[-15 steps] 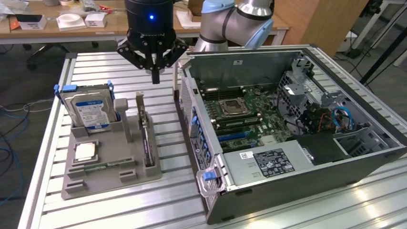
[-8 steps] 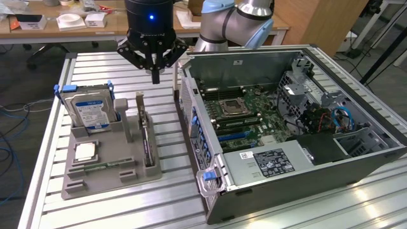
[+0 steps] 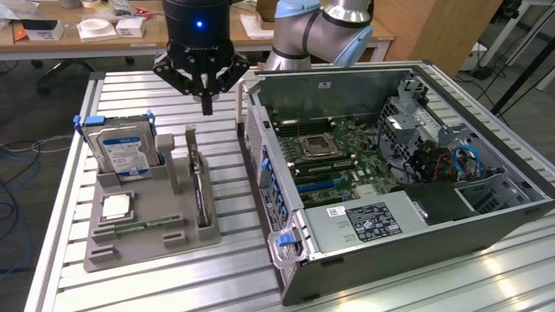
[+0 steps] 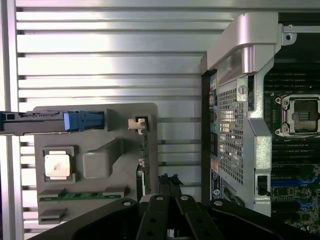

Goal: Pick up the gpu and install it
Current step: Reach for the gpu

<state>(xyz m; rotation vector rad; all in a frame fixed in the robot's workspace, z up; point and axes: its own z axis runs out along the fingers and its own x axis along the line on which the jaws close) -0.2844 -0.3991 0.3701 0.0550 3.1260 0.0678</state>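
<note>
The gpu (image 3: 200,188) stands on its long edge in the right-hand slot of the grey holder (image 3: 173,237), its metal bracket end toward the far side. From the wrist view it is a thin edge-on strip (image 4: 143,150). My gripper (image 3: 206,107) hangs above the holder's right edge, beside the card and well above it. Its fingers (image 4: 169,182) are shut together with nothing between them. The open computer case (image 3: 485,214) lies to the exterior view's right, with the motherboard (image 3: 334,156) exposed.
In the holder a silver hard drive (image 3: 121,149) with a blue-white label stands upright, a processor chip (image 3: 116,207) lies flat, and a green memory stick (image 3: 143,226) lies in front. The case wall (image 4: 235,125) rises close beside the holder. A desk (image 3: 104,39) with boxes stands behind.
</note>
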